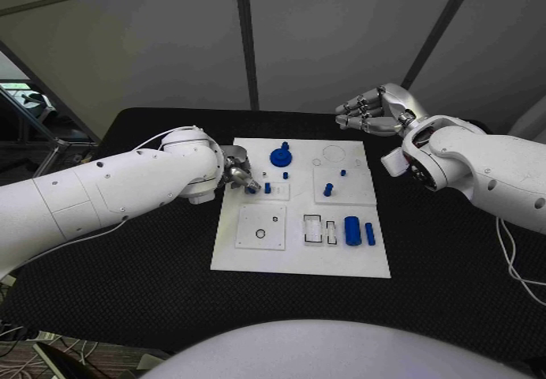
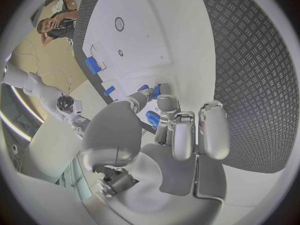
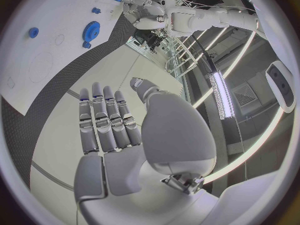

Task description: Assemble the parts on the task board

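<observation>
Fingers seemingly pinch a blue part.

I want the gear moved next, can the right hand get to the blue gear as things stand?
Probably yes. The right hand hangs off the board's far corner holding nothing, and nothing stands between it and the gear; the left hand is busy beside it.

flat white rectangular task board, plain, marked with thin black circle and rectangle outlines. small blue plastic parts: round blue gear, upright blue peg, broad blue cylinder, slim blue pin. black table surface with a fine raised diamond-tread pattern, seen in the left wrist view. silver metallic left hand, fingers grey-silver. silver metallic right hand on a glossy white arm.
</observation>
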Tool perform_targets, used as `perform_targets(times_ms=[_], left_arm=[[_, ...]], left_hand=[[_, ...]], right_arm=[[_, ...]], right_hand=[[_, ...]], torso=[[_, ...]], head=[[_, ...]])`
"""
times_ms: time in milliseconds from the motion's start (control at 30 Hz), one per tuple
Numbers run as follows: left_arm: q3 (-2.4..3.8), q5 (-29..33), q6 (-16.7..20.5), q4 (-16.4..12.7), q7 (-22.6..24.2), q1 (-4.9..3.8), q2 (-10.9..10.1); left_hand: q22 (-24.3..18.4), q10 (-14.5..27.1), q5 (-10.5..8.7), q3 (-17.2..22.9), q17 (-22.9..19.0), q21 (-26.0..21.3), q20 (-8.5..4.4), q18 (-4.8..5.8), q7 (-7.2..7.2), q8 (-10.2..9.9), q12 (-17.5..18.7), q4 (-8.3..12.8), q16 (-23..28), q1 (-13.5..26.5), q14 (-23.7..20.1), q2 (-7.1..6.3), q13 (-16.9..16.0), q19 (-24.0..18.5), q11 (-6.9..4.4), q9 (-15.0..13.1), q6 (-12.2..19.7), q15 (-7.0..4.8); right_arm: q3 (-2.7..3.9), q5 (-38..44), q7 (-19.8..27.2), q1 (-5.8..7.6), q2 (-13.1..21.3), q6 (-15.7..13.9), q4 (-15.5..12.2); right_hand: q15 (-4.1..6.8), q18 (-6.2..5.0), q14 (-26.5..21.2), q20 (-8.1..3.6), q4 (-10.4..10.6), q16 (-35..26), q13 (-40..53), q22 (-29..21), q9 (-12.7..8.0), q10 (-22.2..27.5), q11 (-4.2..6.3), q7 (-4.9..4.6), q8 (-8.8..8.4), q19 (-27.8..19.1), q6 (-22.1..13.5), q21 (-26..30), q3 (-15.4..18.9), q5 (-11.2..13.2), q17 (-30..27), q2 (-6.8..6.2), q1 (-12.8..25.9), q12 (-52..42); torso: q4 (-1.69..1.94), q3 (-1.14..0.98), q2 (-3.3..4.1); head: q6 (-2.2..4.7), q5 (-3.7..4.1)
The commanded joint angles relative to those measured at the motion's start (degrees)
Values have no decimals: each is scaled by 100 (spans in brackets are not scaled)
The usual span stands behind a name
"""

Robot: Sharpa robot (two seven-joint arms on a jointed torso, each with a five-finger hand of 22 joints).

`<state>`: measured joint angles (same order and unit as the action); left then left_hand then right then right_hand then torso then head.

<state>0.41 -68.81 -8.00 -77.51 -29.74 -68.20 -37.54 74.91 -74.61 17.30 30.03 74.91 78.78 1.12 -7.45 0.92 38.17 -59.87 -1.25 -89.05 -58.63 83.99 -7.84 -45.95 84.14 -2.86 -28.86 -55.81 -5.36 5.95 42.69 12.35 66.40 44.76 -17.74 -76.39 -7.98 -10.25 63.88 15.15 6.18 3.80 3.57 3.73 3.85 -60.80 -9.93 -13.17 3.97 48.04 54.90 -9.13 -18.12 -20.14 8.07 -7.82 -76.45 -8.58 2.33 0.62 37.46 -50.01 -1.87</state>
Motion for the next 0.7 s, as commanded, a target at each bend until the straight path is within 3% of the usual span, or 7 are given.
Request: perform_targets(times_ms=[33, 700], left_arm=[[-24, 67, -218, -11, 13, 34, 22], [-22, 67, -109, 80, 5, 33, 44]], left_hand=[[685, -12, 14, -43, 1444, 35, -41, 485, 14, -22, -40, -19, -37, 57, 581, 4, -5, 185, 13, 8, -40, -34], [708, -40, 15, -150, 1462, 56, -47, 491, 4, -25, -74, -86, -53, 99, 586, 53, -50, 196, 4, 11, -82, -40]], right_arm=[[5, 6, 33, 9, 0, 38, 0], [5, 6, 34, 9, 0, 35, 1]], right_hand=[[9, -40, -36, 4, -5, -9, 2, -1, 3, 52, 3, -21, -18, 49, -30, 25, 30, -39, -10, 45, -17, -39], [9, -40, -36, 4, -5, -9, 2, -1, 3, 52, 3, -21, -18, 49, -30, 25, 30, -39, -10, 45, -17, -39]], torso=[[2, 0, 0], [-2, 2, 1]], head=[[1, -3], [1, 13]])
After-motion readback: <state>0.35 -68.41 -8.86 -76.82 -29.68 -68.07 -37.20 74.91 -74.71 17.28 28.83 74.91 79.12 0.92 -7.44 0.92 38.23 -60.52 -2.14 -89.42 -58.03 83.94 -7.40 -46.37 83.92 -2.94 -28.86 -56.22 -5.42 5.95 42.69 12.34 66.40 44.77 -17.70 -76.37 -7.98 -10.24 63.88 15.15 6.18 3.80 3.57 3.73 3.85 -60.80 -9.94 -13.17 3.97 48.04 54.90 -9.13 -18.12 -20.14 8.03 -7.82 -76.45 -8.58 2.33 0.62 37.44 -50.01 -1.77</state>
